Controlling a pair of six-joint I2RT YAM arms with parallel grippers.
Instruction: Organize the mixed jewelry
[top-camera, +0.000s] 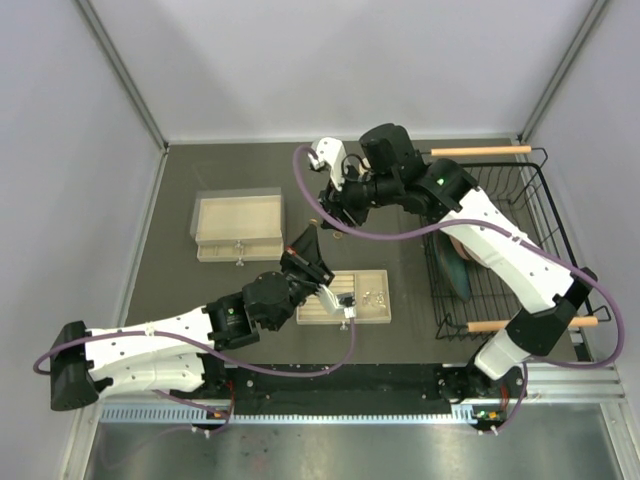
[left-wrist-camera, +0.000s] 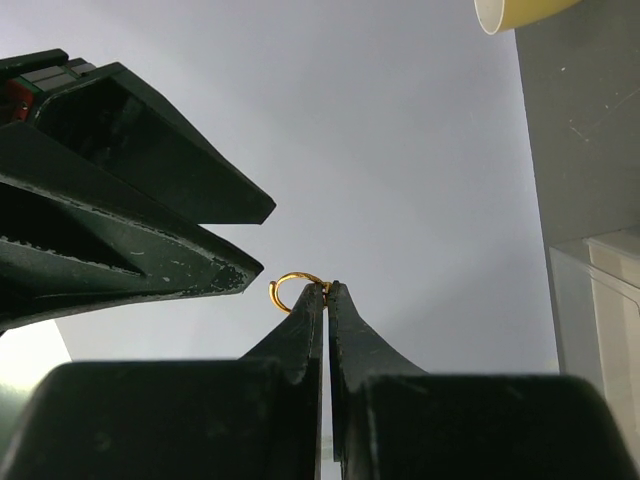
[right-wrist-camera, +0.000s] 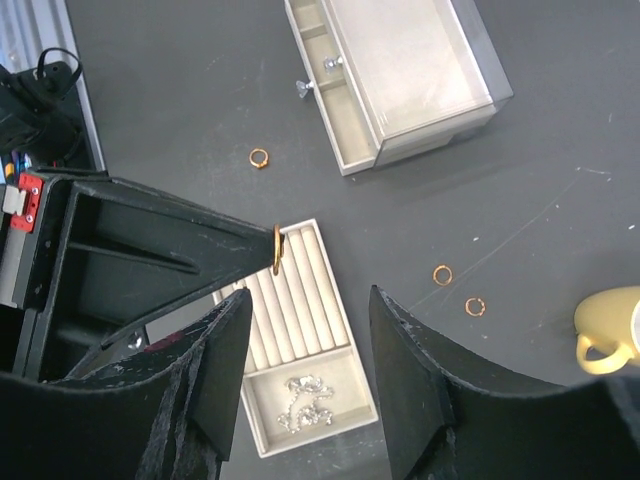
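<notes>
My left gripper (left-wrist-camera: 325, 290) is shut on a small gold ring (left-wrist-camera: 296, 284), pinched at the fingertips and held in the air; the same ring shows in the right wrist view (right-wrist-camera: 276, 248). In the top view the left gripper (top-camera: 310, 246) is raised above the cream slotted tray (top-camera: 384, 312). My right gripper (right-wrist-camera: 310, 345) is open and empty, hovering just beside the held ring, above the tray (right-wrist-camera: 335, 290). Three loose gold rings (right-wrist-camera: 259, 157), (right-wrist-camera: 442, 274), (right-wrist-camera: 475, 306) lie on the dark table. A silvery glittery cluster (right-wrist-camera: 308, 398) lies in the tray's open compartment.
A cream drawer box (top-camera: 238, 228) with its drawer pulled out stands at the left back. A yellow mug (right-wrist-camera: 605, 335) stands to the right of the loose rings. A black wire dish rack (top-camera: 500, 250) with wooden handles fills the right side.
</notes>
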